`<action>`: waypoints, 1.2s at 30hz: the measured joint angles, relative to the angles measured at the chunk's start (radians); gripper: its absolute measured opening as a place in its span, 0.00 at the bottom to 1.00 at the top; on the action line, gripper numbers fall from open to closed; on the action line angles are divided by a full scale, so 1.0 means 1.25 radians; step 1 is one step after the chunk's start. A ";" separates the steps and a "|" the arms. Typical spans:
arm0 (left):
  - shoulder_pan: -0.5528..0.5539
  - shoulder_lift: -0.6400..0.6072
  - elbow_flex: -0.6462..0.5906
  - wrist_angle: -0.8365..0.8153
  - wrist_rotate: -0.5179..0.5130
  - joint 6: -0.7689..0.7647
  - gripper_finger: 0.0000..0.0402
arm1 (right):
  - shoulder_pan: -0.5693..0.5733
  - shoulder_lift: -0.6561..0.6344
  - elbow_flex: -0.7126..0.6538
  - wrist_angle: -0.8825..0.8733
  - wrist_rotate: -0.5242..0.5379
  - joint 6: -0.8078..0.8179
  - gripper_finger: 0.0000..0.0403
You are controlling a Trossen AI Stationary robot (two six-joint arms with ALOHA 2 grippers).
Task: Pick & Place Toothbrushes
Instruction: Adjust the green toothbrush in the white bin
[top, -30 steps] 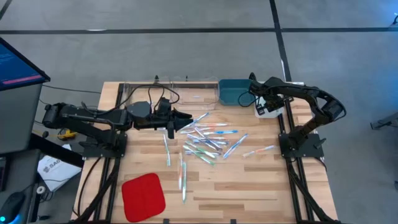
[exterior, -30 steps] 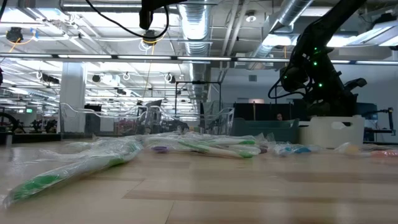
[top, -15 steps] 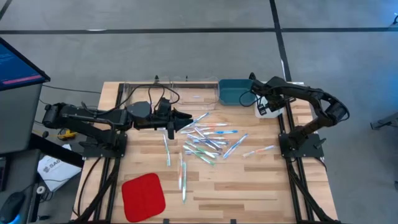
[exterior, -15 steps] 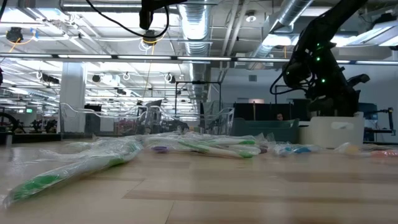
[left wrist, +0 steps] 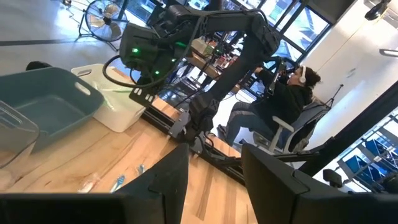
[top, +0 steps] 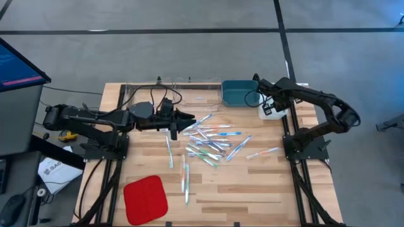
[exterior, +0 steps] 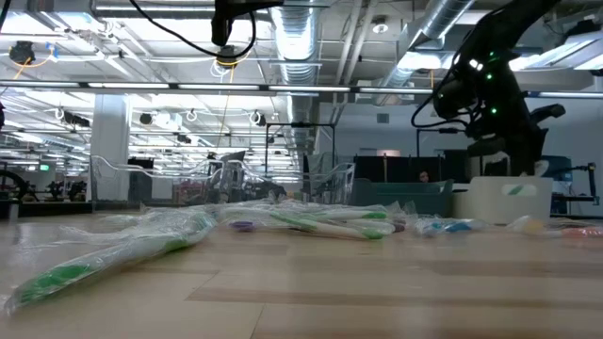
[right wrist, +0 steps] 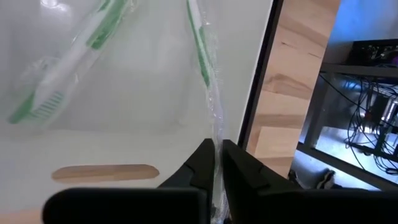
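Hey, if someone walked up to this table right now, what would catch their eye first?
Probably the scatter of wrapped toothbrushes across the middle of the wooden table, with the flat red pad bright at its near-left corner. Next, the right tool over the white bin at the far right, pinching the wrapper of a green toothbrush, while the left tool hangs open beside the pile.

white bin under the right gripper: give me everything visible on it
The white bin is an opaque, smooth plastic tub with a slot-like handle cutout in one wall. It sits upright at the table's far right, beside the teal bin. Inside lies a green-and-white wrapped toothbrush. The right gripper hangs over it, pinching the wrapper of a second green toothbrush dangling into it.
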 joint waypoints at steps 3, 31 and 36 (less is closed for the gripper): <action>0.000 0.000 0.000 0.000 0.000 0.000 0.36 | 0.013 -0.010 0.000 -0.002 0.000 0.000 0.05; 0.000 0.000 0.000 0.000 0.000 -0.001 0.36 | 0.074 -0.096 0.100 -0.070 0.003 0.019 0.00; 0.000 0.000 0.000 0.001 0.000 -0.007 0.36 | 0.074 -0.096 0.130 -0.060 0.006 -0.003 0.00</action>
